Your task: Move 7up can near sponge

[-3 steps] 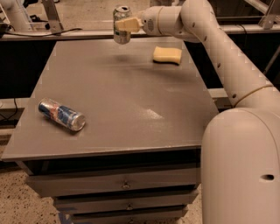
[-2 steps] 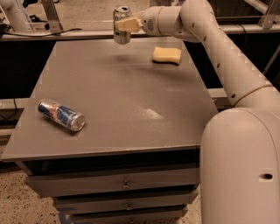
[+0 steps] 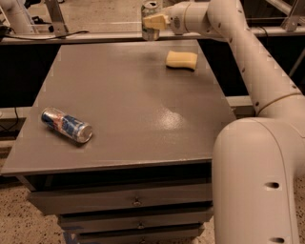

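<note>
The 7up can, pale green and silver with a silver top, is held upright above the far edge of the grey table. My gripper is shut on the can, its cream fingers across the can's body. The arm reaches in from the right. The yellow sponge lies flat on the table at the far right, to the right of and nearer than the can. The can hangs in the air, apart from the sponge.
A blue-and-silver can with red marks lies on its side near the table's front left. Drawers sit under the tabletop. A metal rail runs behind the table. My white base stands at the front right.
The gripper with the can has shifted slightly right. The sponge and the lying can have not moved.
</note>
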`<state>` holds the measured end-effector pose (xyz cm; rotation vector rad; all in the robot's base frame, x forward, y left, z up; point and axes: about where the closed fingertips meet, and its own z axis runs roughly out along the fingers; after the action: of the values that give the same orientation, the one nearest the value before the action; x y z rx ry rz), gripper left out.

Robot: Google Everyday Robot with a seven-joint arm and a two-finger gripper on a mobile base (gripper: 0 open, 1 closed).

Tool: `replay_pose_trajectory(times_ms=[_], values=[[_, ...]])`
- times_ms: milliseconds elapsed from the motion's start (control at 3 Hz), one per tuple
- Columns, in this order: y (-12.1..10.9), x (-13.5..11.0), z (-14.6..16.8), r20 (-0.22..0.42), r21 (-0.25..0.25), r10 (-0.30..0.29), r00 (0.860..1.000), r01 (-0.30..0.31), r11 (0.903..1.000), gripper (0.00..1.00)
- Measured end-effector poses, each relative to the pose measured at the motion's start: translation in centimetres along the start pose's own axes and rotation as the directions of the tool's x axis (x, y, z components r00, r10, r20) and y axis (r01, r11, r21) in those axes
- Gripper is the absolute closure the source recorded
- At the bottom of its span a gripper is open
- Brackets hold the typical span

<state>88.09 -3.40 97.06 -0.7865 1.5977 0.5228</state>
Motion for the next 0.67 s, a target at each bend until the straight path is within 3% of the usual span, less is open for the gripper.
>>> replay_pose_trajectory(times_ms=[333,667], values=[[-2.8,-1.3,-1.5,-0.019,0.075,-0.055,0.998,0.056,0.9956,1.0],[-4.6,-1.5,-3.5,-0.073,0.129,-0.071,0.995,0.08,0.9884,1.0]])
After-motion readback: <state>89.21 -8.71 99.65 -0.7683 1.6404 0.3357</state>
